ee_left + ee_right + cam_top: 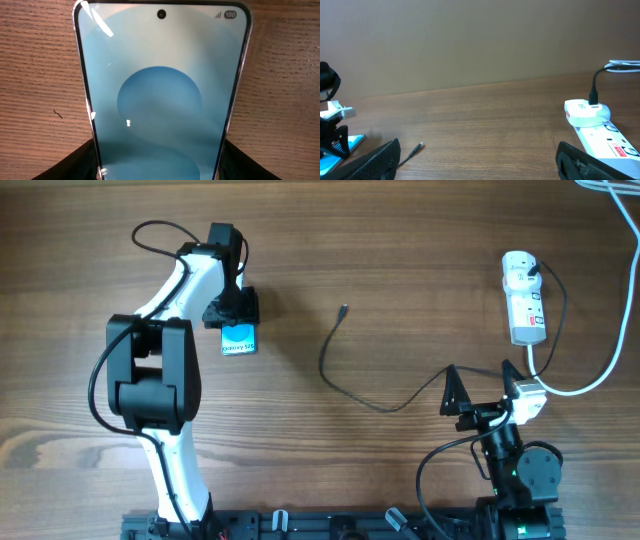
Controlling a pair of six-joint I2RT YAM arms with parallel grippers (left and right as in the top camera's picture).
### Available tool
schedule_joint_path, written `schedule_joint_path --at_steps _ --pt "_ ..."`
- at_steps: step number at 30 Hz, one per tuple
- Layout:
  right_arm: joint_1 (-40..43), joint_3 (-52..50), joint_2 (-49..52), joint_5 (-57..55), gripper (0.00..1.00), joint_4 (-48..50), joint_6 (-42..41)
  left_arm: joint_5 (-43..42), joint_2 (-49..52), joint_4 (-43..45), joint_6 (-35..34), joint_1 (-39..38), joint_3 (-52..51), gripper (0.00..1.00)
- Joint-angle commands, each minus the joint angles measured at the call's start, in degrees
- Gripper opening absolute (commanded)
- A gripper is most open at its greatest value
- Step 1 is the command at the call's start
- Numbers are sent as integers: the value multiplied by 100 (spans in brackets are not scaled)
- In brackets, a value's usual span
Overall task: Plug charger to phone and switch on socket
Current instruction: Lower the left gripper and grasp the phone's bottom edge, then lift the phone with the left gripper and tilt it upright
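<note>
The phone [238, 340] lies flat on the wood table, turquoise screen up. It fills the left wrist view [160, 90]. My left gripper [232, 312] is at its far end, and in the left wrist view [157, 167] both fingers press against the phone's side edges. The charger is a thin black cable; its tip [344, 308] lies loose mid-table, also in the right wrist view [420, 145]. The white socket [524, 298] lies at the far right [600, 132] with a black plug in it. My right gripper [482, 383] is open and empty, near the front right [477, 160].
A thicker white cable [600, 370] runs from the far right corner round to the near end of the white socket. The black cable loops across the table between the tip and the socket. Bare wood lies between the phone and the cable tip.
</note>
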State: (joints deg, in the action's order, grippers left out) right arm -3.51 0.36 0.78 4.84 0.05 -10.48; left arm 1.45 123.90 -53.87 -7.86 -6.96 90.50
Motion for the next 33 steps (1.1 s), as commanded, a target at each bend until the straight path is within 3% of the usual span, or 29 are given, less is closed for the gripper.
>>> schedule_joint_path --at_steps 1,5,7,8,12,14,20,24,29,31,33 --pt "-24 -7 -35 -59 100 13 -15 -33 -466 -35 -17 33 -17 57" --pt "-24 -7 -35 -59 100 13 -15 -33 -702 -50 -15 33 -15 57" --pt "-24 -7 -35 -59 100 13 -15 -33 -782 -59 -17 33 -15 51" --pt "-24 -7 -35 -59 100 13 -15 -33 -817 -63 -17 33 -15 46" --pt "-24 -7 -35 -59 100 13 -15 -35 -852 -70 -37 33 -15 14" --pt "-24 -7 -35 -59 100 11 -13 -35 -863 -79 -63 33 -15 4" --pt "-24 -7 -35 -59 100 13 -17 -98 -1169 -114 -214 33 -15 4" --pt "-24 -7 -35 -59 100 13 -15 -271 -1517 -153 -669 33 -15 4" --pt "-24 -7 -35 -59 100 13 -15 -1285 -1580 -415 -763 33 -15 4" --pt "-24 -7 -35 -59 100 13 -15 -1305 -1580 -564 -1469 33 -15 4" --pt "-24 -7 -35 -59 100 13 -17 -1427 -1580 -645 -1740 33 -15 4"
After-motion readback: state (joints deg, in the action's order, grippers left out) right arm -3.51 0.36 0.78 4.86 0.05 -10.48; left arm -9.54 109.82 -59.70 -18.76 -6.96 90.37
